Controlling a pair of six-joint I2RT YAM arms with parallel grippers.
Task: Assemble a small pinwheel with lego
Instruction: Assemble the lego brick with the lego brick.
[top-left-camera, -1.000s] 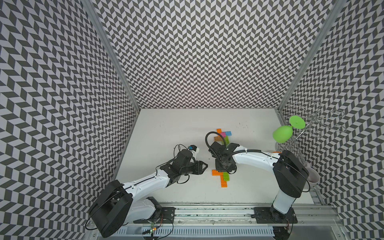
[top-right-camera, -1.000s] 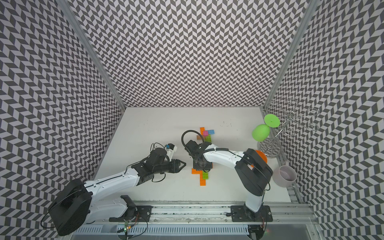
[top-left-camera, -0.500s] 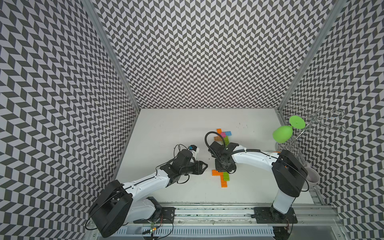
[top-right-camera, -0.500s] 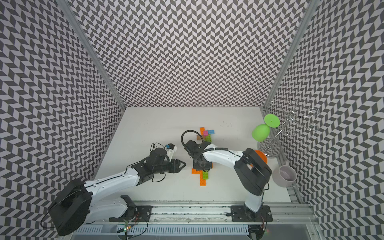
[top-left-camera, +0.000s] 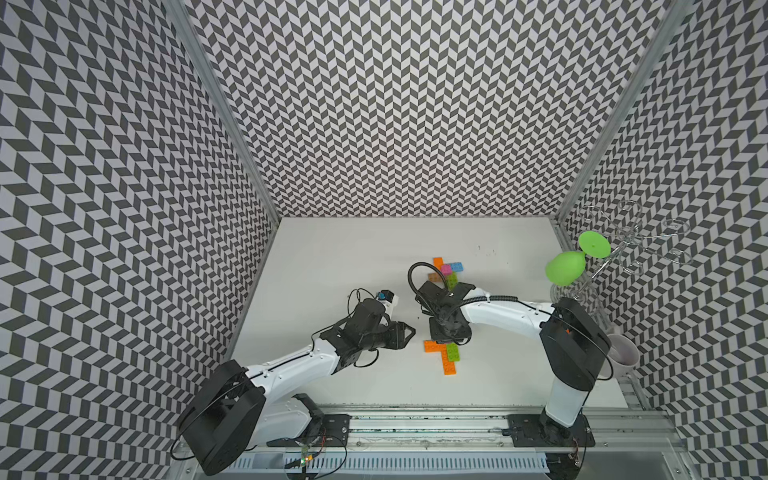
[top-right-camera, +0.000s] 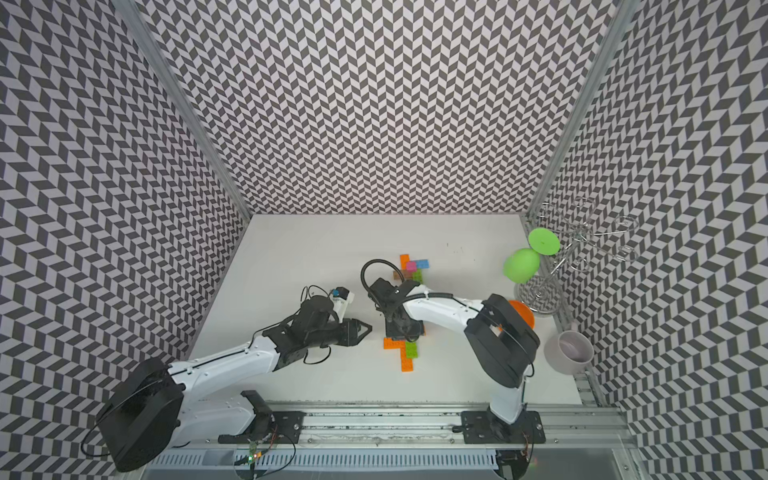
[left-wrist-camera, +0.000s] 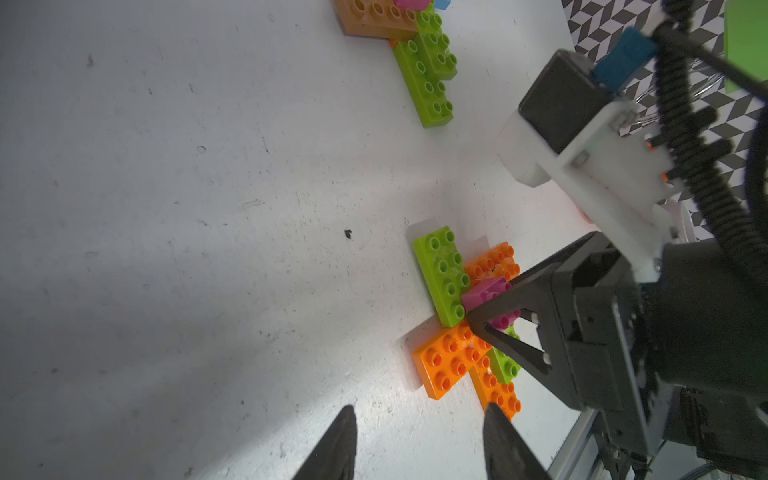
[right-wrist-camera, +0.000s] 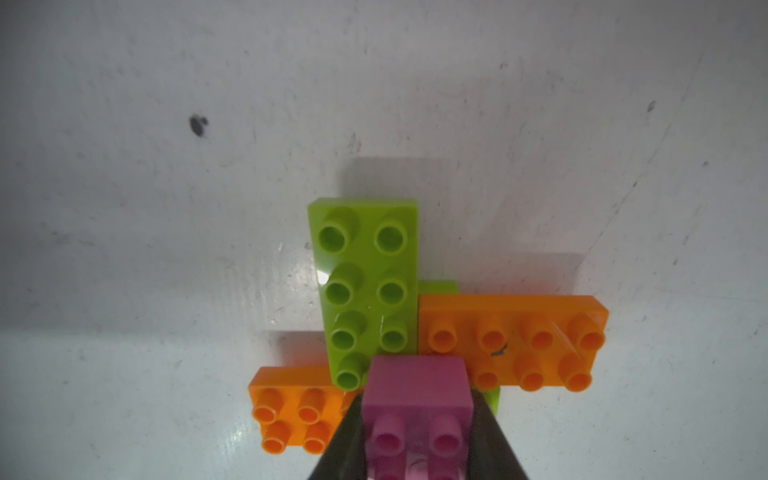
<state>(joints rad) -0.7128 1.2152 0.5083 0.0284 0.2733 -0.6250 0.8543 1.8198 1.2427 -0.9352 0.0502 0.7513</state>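
In the right wrist view, a pink square brick (right-wrist-camera: 417, 382) is seen clamped on two opposite sides by the right gripper (right-wrist-camera: 417, 415), whose jaws are closed only as far as the brick's width. The square is held, studs up, over the centre where a lime green brick (right-wrist-camera: 368, 286) and an orange brick (right-wrist-camera: 515, 336) meet. This placement is judged to make it the hub that locks the blades together. Whether it is fully pressed down cannot be told.

Around the pink square, four oblong blades are laid out as a cross on the table (top-left-camera: 332, 257), lime green alternating with orange, each offset so that only the inner ends are covered.

Beside the pink square, the left gripper (left-wrist-camera: 419, 409) is held low over the table with its jaws parted and nothing between them. It is probably kept there to steady the blades if they shift.

Beyond the pink square, toward the back wall, a second cluster of bricks (top-left-camera: 448, 272) in orange, pink, blue, brown and lime green is left untouched. Well apart from the pink square, a green goblet (top-left-camera: 565, 268) is hung on a wire rack.
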